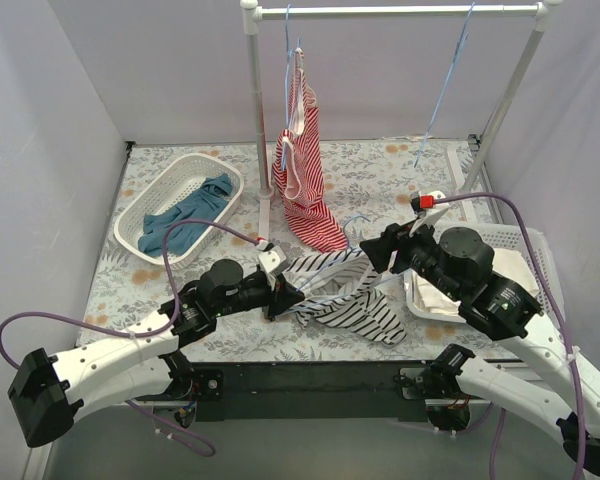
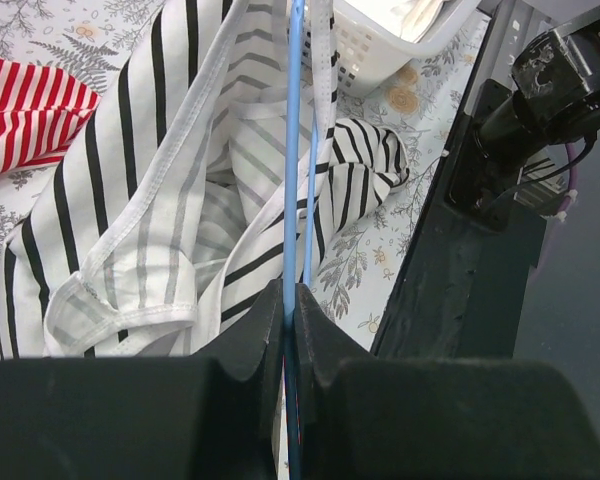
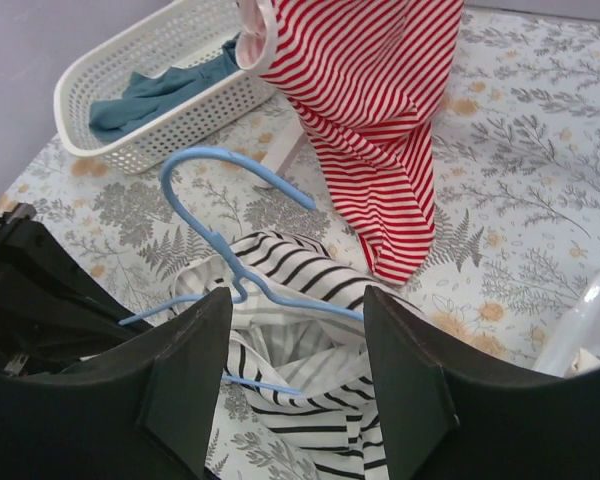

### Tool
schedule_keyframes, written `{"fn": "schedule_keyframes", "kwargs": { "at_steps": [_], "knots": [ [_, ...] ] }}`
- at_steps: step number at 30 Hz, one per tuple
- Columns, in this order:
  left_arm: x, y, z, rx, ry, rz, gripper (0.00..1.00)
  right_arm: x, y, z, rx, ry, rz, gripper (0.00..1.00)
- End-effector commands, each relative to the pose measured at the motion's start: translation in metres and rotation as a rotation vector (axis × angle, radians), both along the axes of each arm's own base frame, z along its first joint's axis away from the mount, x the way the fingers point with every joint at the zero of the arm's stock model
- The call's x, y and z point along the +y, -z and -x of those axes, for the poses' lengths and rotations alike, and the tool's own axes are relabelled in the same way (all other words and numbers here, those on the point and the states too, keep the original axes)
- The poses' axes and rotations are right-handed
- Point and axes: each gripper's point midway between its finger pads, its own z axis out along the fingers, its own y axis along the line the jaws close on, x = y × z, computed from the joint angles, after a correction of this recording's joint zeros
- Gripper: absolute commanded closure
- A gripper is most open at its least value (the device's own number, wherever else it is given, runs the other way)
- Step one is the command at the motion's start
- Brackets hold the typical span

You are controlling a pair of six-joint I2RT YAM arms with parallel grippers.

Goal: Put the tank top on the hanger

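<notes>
The black-and-white striped tank top (image 1: 342, 292) lies crumpled on the table between the arms; it also shows in the left wrist view (image 2: 160, 190) and the right wrist view (image 3: 320, 330). The pale-blue wire hanger (image 3: 242, 215) lies partly inside it, hook toward the back. My left gripper (image 1: 277, 292) is shut on the hanger's wire (image 2: 292, 180) at the top's left edge (image 2: 291, 300). My right gripper (image 1: 372, 250) is open and empty, just above the top's right side, its jaws wide on either side of the garment (image 3: 298, 330).
A red-and-white striped top (image 1: 302, 165) hangs from the rail (image 1: 400, 11) at the back. A white basket (image 1: 180, 205) with a blue garment (image 1: 185, 220) sits back left. Another white basket (image 1: 500, 270) with pale cloth is at the right. A spare blue hanger (image 1: 450, 80) hangs on the rail.
</notes>
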Motion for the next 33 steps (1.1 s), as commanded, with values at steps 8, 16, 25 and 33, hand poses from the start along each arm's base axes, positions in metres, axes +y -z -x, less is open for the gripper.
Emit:
{"fn": "schedule_keyframes", "kwargs": {
  "at_steps": [8,16,25,33],
  "knots": [
    [-0.018,-0.030,-0.004,-0.044,0.048,0.055,1.00,0.038,0.006,-0.013,-0.065,-0.126,-0.014,0.37],
    [-0.021,-0.032,-0.006,-0.019,0.048,0.047,1.00,0.036,0.017,-0.032,-0.062,-0.027,0.000,0.61],
    [-0.010,-0.049,-0.038,0.038,-0.191,0.073,0.57,0.036,0.027,-0.036,-0.076,-0.010,0.069,0.99],
    [0.034,-0.060,-0.067,0.185,-0.580,0.078,0.37,0.024,0.033,-0.039,-0.101,0.033,0.136,0.99]
  ]
}}
